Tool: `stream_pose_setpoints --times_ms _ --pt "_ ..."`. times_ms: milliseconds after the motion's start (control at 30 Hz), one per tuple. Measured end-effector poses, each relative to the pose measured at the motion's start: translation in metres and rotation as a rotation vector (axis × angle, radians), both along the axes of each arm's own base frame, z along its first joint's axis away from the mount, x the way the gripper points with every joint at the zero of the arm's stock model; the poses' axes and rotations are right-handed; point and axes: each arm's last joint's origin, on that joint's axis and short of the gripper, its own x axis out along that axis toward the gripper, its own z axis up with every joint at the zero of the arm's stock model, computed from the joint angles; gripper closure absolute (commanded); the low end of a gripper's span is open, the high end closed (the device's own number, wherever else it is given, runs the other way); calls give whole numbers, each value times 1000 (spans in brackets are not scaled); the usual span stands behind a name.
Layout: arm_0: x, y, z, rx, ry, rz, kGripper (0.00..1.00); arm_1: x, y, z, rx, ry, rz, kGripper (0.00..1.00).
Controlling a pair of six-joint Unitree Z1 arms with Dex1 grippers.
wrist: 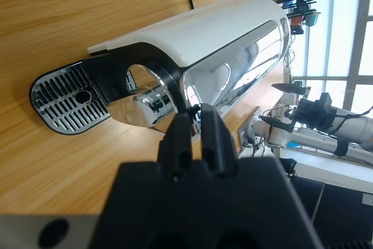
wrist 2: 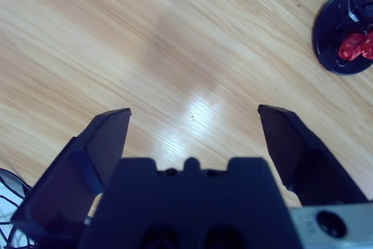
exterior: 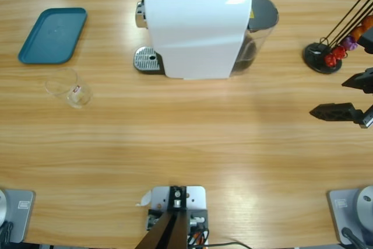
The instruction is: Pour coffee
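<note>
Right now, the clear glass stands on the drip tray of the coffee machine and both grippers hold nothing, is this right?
Not quite. The glass is not on the drip tray; the high view shows it on the table, left of the machine and below the blue tray. The rest holds: the left gripper and the right gripper hold nothing.
</note>
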Motion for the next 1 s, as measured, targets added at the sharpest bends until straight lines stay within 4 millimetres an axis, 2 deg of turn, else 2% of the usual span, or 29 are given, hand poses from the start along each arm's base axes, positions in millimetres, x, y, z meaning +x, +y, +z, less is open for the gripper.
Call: stream_pose_setpoints --times_ms 500,567,667,733,767,800,833,900,1000 --pt "1 -1 11 -17 -21 4 1000 1 1 -1 -4 6 0 13" --pt "2 -1 23 -37 -50 4 1000 1 1 -1 -5 6 0 13" --pt "-5 -3 61 -99 -144 -15 1000 1 1 -1 -5 6 0 13" --pt "-9 -3 75 -123 -175 -19 977 1 1 -1 -5 7 0 13" --pt "-11 -4 79 -131 -180 -22 736 1 1 -1 -5 7 0 12" --pt "-12 -5 80 -135 -180 -26 408 1 1 -1 -6 7 0 3" --pt "-13 -6 81 -137 -179 -29 230 1 1 -1 -6 8 0 0" --pt "-14 -7 81 -142 -176 -37 30 1 1 -1 -6 8 0 0" --pt "-19 -10 84 -112 -214 -35 4 -1 -1 1 3 -7 -11 0"
